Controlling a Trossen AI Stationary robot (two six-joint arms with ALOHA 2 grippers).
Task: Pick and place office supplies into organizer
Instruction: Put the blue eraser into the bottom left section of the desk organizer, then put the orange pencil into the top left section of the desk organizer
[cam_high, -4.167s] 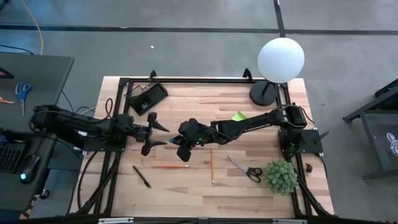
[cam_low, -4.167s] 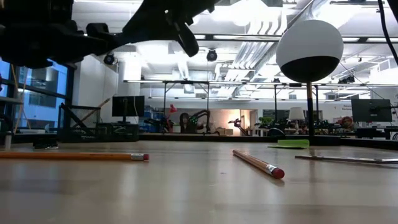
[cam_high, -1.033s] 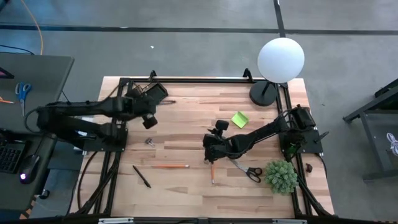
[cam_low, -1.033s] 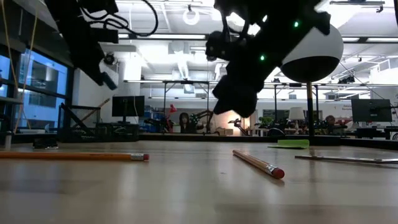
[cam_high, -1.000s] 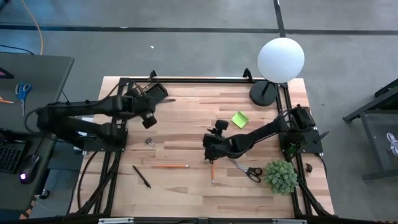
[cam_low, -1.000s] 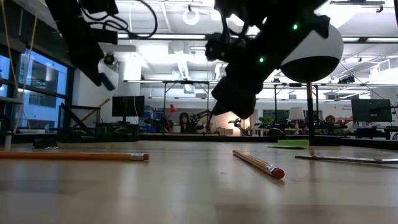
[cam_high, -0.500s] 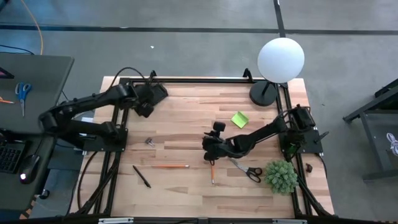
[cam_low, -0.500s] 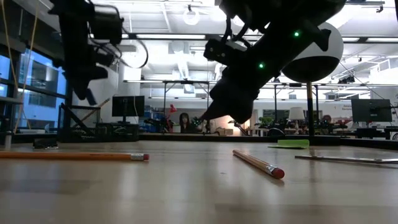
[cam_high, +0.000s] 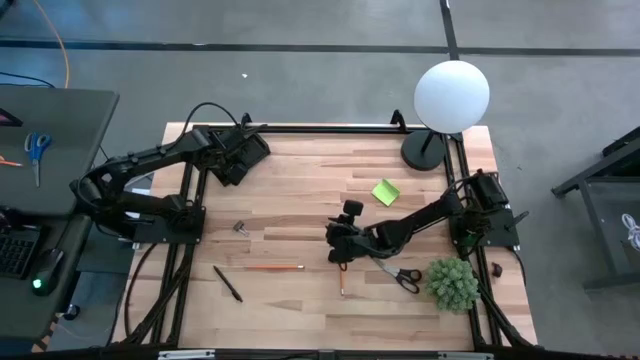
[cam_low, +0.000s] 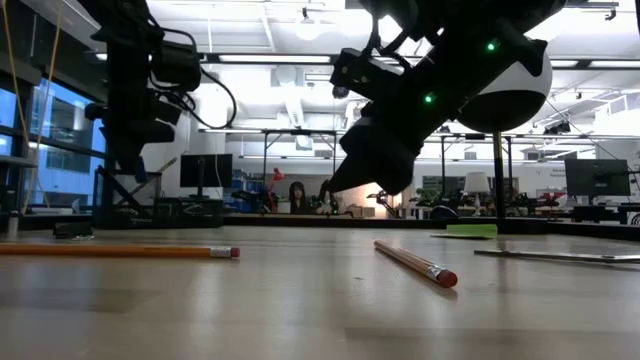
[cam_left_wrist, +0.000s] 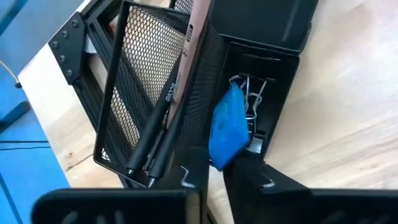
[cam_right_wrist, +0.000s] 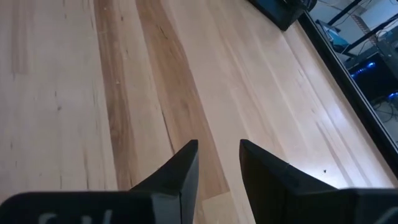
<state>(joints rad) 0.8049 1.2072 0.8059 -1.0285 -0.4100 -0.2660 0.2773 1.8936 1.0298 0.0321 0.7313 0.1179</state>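
The black mesh organizer sits at the table's far left corner, with pens in its long compartment and binder clips in a small one. My left gripper hangs over it, shut on the blue eraser. My right gripper stands open over bare wood mid-table, just above one end of a wooden pencil. An orange pencil, a black pen, a binder clip, scissors and a green sticky-note pad lie on the table. My left gripper pinches the blue eraser by its near end between its two fingertips, coming from above and pointing down. The eraser stands on end over the small compartment, beside the binder clips. Whether its far end rests on the compartment floor, I cannot tell.
A globe lamp with a round black base stands at the far right corner. A small green plant sits at the near right. Black frame rails run along the table's edges.
My left gripper has carried the eraser toward the far left corner and now points down over the organizer. My right gripper has moved toward the table's right side and come lower, opening wider above the wooden pencil.
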